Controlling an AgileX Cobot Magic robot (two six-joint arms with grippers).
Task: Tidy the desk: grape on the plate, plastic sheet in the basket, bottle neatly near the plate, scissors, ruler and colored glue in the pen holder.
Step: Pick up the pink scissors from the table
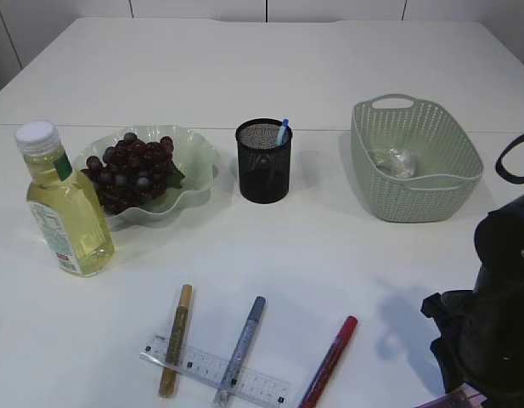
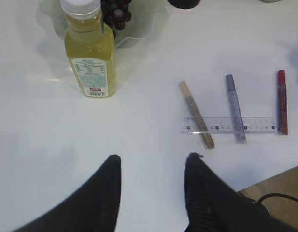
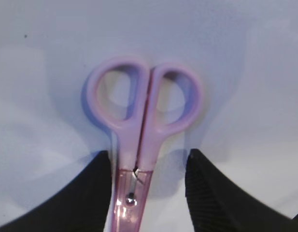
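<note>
Exterior view: three glue sticks (image 1: 239,350) (one ruler (image 1: 215,371)).

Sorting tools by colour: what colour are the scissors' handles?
Pale pink, clearest in the right wrist view: scissors.

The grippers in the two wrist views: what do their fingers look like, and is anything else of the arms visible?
The left gripper and right gripper each have two broad black fingers with finely ribbed surfaces and rounded tips. In the exterior view, the right arm is a bulky black mass with a black cable loop above.
</note>
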